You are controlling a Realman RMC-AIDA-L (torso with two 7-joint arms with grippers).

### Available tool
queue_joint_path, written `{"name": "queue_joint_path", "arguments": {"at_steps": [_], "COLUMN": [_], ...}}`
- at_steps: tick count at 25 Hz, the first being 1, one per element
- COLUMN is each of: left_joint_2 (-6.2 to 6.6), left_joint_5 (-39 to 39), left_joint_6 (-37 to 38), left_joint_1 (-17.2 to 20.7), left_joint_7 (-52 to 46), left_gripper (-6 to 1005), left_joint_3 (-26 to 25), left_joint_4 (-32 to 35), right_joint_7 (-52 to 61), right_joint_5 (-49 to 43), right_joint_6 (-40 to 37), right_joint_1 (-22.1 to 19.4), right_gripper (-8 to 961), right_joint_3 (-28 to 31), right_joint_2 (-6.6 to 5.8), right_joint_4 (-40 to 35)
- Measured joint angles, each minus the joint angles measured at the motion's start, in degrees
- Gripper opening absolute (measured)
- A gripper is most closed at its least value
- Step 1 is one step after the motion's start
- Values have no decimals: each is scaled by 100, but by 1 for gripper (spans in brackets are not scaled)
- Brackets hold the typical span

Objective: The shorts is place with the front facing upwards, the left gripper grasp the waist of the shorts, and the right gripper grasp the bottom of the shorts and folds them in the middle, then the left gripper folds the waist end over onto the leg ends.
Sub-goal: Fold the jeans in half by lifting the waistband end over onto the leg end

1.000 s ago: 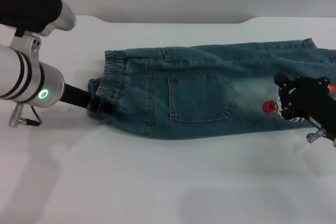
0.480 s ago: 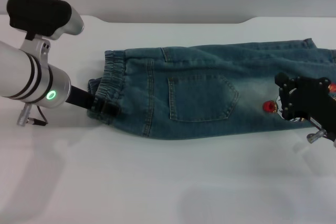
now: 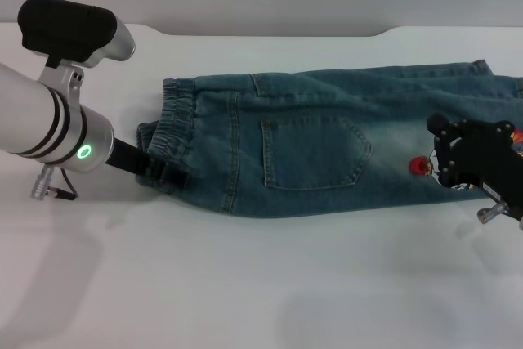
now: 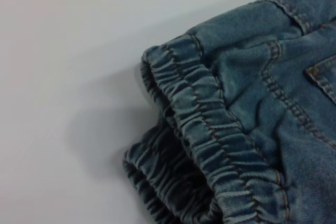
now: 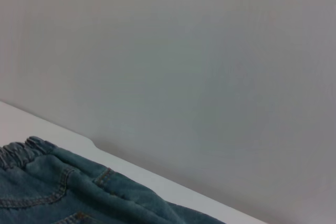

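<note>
Left end effector (image 3: pixel 161 171) at shorts (image 3: pixel 327 145) waistband, right end effector (image 3: pixel 458 161) over leg end.

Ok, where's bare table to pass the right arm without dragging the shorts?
Bare table runs along the near side of the shorts, and a narrower strip lies behind them. Crowded: the left gripper at the waistband and the right gripper over the legs.

No readable text, label or number shows in any view
</note>
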Motion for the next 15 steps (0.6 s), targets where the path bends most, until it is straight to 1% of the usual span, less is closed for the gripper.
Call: {"name": "queue_joint_path", "arguments": {"at_steps": [3,9,14,15], "left_joint_2": [0,2,8,6], "left_joint_5": [-10,-188,-398,-401], "left_joint_6": [34,70,107,103], "left_joint_1": [-2,-67,-43,-43], "left_joint_7": [1,51,128,131], "left_gripper": [847,752,673,623], "left_joint_3": [9,2,-7,-5], "left_joint_4": [43,229,204,196], "right_joint_7": [0,7,11,11], "right_joint_5": [0,0,0,0], "right_joint_6": [4,32,34,34], "right_joint_1": [0,-22,-53,-62], "right_gripper": [0,0,-1,-1], "right_joint_3": [0,0,0,0], "right_joint_2": [0,-7,-15,-17], "right_joint_4": [0,43,91,96]}}
